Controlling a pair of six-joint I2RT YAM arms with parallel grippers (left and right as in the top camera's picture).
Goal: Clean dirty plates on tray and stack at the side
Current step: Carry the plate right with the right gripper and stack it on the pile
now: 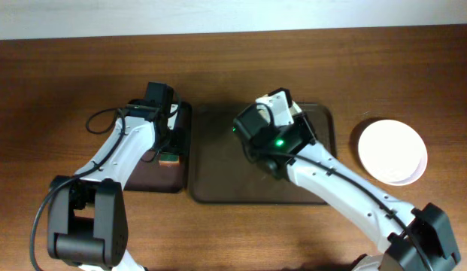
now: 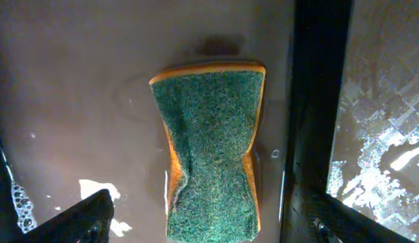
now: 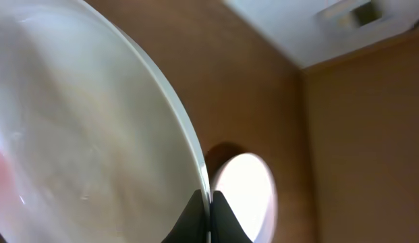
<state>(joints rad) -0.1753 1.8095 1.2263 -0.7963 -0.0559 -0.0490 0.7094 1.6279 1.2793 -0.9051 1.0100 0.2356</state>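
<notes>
My right pincer (image 3: 209, 208) pinches the rim of a white plate (image 3: 81, 115) above the brown tray (image 1: 218, 188). The stacked plates (image 1: 392, 150) sit on the table (image 1: 68, 68) near the tray's right edge, apart from it. My left pincer (image 2: 212, 219) hangs spread over the sponge (image 2: 209, 128) in the wet small tray (image 2: 74, 88).

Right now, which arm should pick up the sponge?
Left, probably. The left gripper hangs open over the sponge in the small tray; the right gripper is shut on a plate.
</notes>
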